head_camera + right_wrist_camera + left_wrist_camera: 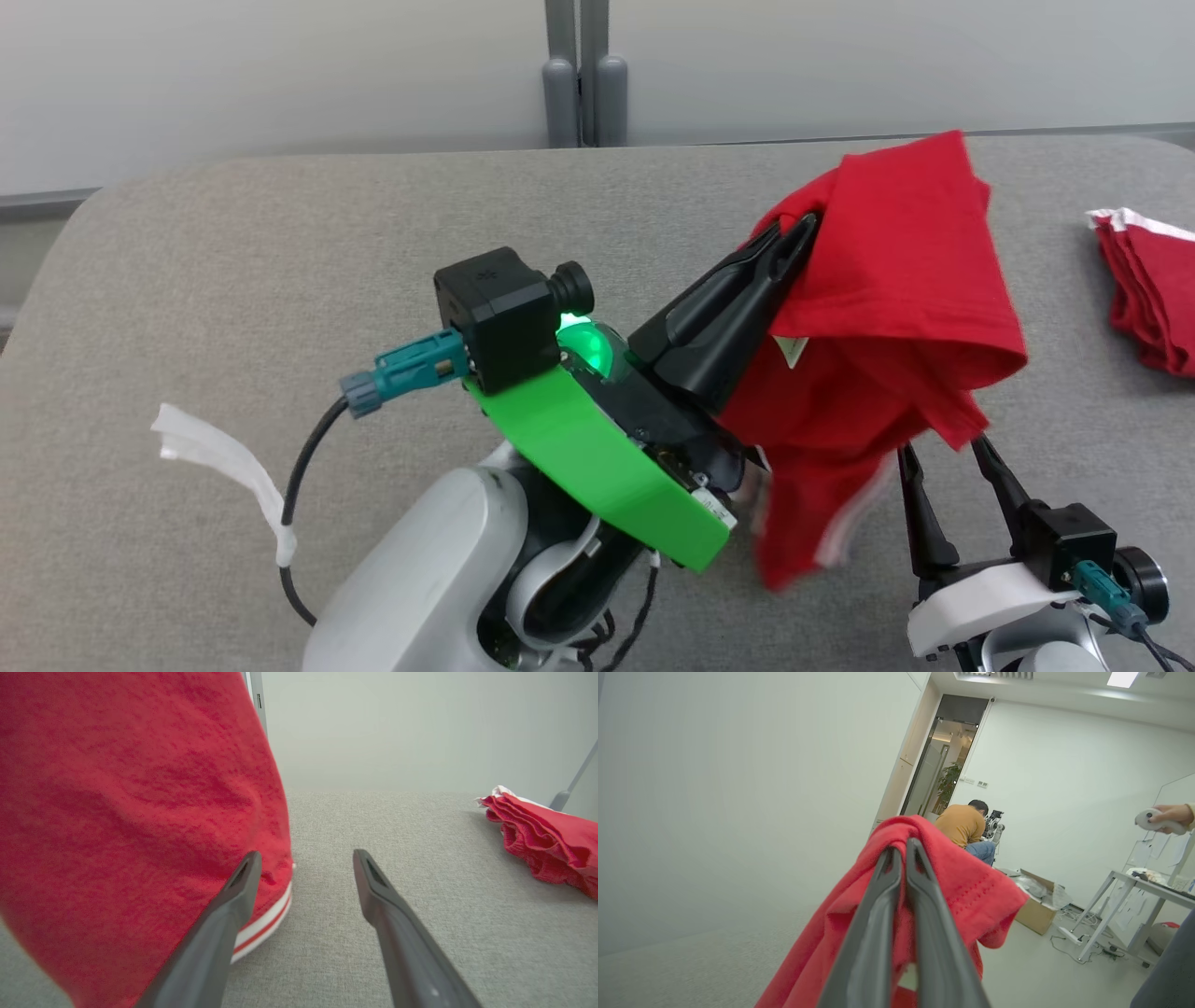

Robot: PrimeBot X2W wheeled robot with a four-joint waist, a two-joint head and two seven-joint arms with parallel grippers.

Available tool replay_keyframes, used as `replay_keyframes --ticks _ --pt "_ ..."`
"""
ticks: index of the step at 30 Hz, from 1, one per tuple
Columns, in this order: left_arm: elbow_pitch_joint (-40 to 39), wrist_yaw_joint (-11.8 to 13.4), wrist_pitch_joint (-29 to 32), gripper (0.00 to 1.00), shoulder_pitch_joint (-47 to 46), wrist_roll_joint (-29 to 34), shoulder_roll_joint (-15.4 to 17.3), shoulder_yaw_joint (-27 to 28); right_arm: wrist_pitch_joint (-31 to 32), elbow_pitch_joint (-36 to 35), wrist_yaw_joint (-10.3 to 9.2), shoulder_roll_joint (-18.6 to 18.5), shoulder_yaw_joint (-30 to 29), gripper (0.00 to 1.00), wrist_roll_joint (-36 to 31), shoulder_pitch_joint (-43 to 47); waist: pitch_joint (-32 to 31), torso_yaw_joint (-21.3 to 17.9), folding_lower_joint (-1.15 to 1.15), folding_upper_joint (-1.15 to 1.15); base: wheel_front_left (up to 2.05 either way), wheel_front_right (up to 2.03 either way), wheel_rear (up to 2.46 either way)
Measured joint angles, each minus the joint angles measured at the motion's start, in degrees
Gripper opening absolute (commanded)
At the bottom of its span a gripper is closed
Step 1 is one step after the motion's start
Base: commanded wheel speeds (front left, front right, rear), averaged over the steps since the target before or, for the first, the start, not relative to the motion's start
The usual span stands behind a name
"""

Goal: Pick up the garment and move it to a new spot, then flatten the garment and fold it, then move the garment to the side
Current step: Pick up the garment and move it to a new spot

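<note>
The garment (896,280) was gripped aloft by the left gripper's (798,229) shut jaws; the right gripper's (940,450) jaws stood wide, empty. Carrying it clear of the worktop (280,280) was judged best.

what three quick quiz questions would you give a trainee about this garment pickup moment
1. True or false: the left gripper is shut on the red garment.
2. The right gripper is: A) shut on the garment, B) open near its striped hem, C) shut and empty.
3. Fill in: the folded red cloth lies on the grey table to the robot's ____.
Key: 1 true; 2 B; 3 right.
</note>
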Motion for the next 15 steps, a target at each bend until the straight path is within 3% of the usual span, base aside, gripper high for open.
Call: replay_keyframes --ticks 5,7,10,15 --pt "-1.4 6.7 -3.4 0.0 -1.3 -2.9 -0.1 -1.4 0.0 0.0 0.0 0.1 0.3 1.0 0.2 -0.1 -0.2 -3.7 0.0 0.0 0.0 0.0 0.0" --pt "5.0 9.2 -4.7 0.0 -1.5 -3.6 -0.2 -0.2 0.0 0.1 0.0 0.1 0.2 1.0 0.9 -0.3 0.2 -5.6 0.0 0.0 0.0 0.0 0.0" --pt "15.1 10.9 -6.1 0.0 -1.7 -1.8 1.0 1.1 0.0 0.2 0.0 0.1 0.2 1.0 1.2 -0.7 0.9 -7.2 0.0 0.0 0.0 0.0 0.0" --pt "33.7 11.7 -9.8 0.0 -1.6 -4.0 1.6 6.3 0.0 0.5 0.0 0.2 1.0 1.0 1.6 -1.2 2.2 -9.4 0.0 0.0 0.0 0.0 0.0"
